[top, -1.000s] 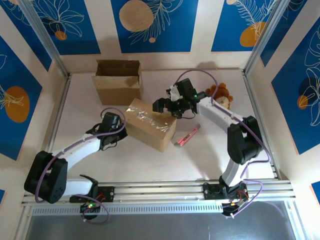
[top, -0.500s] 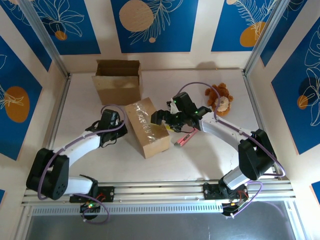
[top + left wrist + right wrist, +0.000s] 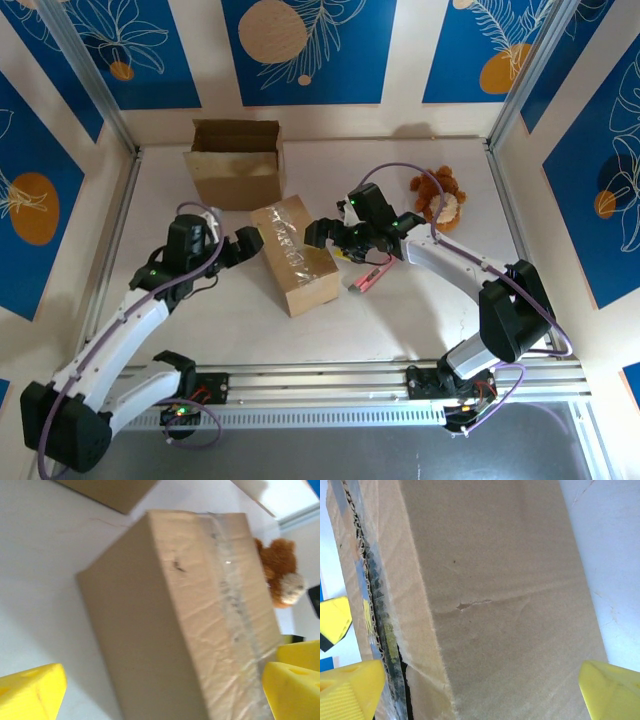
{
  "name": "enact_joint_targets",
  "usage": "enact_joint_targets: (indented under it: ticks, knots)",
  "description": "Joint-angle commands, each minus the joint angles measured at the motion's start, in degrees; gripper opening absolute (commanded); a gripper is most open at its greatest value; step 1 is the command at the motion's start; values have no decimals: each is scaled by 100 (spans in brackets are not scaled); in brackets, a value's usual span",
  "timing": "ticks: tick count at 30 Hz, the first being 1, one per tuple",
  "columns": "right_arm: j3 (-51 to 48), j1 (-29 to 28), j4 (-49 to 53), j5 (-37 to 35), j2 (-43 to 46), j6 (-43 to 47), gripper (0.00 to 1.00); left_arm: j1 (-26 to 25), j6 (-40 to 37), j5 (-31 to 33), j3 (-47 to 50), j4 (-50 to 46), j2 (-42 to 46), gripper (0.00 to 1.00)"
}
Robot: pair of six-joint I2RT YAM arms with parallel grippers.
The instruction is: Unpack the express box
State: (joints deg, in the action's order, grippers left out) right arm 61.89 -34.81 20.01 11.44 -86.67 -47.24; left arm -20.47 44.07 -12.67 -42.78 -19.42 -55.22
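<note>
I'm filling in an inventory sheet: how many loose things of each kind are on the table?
Boxes: 2, open box and taped box
Plush toy: 1
Knife: 1
Total: 4

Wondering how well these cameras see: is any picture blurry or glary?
Top view: sharp, evenly lit, tape on the box glints slightly. Left wrist: soft all over, the teddy bear hazy, top right corner washed out. Right wrist: crisp up close, cardboard crease plain.
</note>
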Motion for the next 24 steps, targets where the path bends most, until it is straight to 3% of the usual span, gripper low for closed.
enact_joint_targets:
  ticks: [1, 7, 15, 21, 24]
  knots:
    - [78, 5, 73, 12, 132, 69, 99, 26, 233, -1027, -279, 789, -565, 100]
    - [9, -17, 55, -23, 177, 46, 99, -1, 240, -1089, -415, 1319, -1357, 100]
    - [37, -41, 122, -56, 194, 63, 99, -1, 196, -963, -199, 1453, -1791, 100]
    - [412, -142, 634, -406, 173, 468, 99, -6, 163, -806, 22, 1504, -1839, 80]
    - [944, -352, 1305, -946, 43, 984, 99, -1, 163, -778, 58, 1537, -1865, 72]
